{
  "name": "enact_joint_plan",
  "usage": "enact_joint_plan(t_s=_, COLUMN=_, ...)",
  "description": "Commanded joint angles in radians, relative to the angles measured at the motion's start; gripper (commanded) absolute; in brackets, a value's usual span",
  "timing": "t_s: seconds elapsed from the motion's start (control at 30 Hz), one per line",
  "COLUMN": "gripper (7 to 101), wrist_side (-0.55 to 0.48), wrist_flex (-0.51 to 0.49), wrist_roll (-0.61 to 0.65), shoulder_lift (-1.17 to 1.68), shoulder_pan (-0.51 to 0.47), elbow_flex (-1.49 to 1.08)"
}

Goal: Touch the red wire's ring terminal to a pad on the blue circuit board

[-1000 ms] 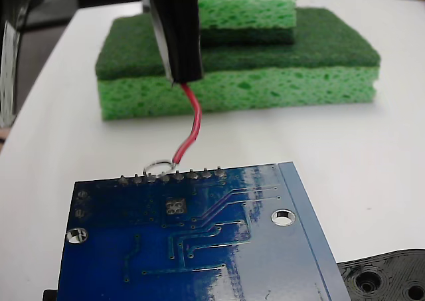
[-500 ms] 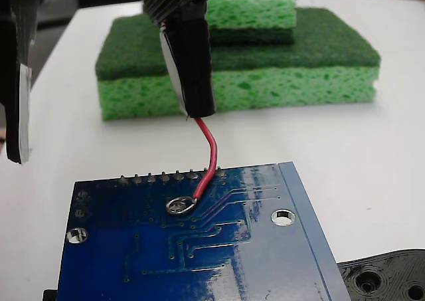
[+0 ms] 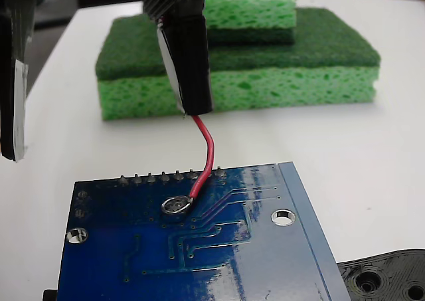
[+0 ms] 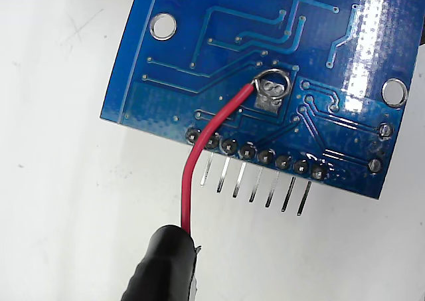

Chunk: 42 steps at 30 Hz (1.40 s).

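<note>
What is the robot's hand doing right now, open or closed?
Hand: cannot be told; its fingers are out of clear view. The red wire hangs from a black holder.

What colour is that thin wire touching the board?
Red. The red wire shows best in the wrist view, curving onto the blue circuit board.

— What's sitting on that white table?

— Toward the far edge, a big green sponge with a dark scouring top, and a smaller green sponge stacked on it.

— And nearer?

— The blue circuit board lies flat by the near edge, its row of pins reaching out over bare tabletop toward the sponges. At the near right corner in the fixed view, a black plastic part with holes lies just beside the board.
</note>
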State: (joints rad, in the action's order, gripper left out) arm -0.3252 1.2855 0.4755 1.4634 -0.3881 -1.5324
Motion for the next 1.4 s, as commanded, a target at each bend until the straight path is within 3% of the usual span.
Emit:
enact_joint_plan(t_s=0.03, gripper=100.3, wrist_side=0.002, wrist_flex=0.000, wrist_roll=0.000, shoulder_lift=0.009, shoulder_pan=0.003, elbow_flex=0.012)
enact_joint_plan(t_s=0.53, gripper=100.3, wrist_side=0.083, wrist_flex=-0.031, wrist_roll=-0.098, shoulder_lift=0.199, shoulder_pan=0.054, elbow_flex=-0.109)
enact_joint_plan(t_s=0.93, gripper=100.3, wrist_side=0.158, wrist_flex=-0.222, wrist_roll=-0.268, shoulder_lift=0.627, shoulder_pan=0.164, elbow_flex=-0.525)
enact_joint_plan(t_s=1.13, gripper=100.3, wrist_side=0.152, wrist_flex=-0.387, wrist_roll=-0.371, shoulder_lift=1.058, shoulder_pan=0.181, elbow_flex=-0.933)
enact_joint_plan(t_s=1.4, gripper=100.3, wrist_side=0.178, wrist_flex=-0.463, wrist_roll=-0.445, shoulder_lift=1.355, shoulder_pan=0.244, elbow_flex=-1.227)
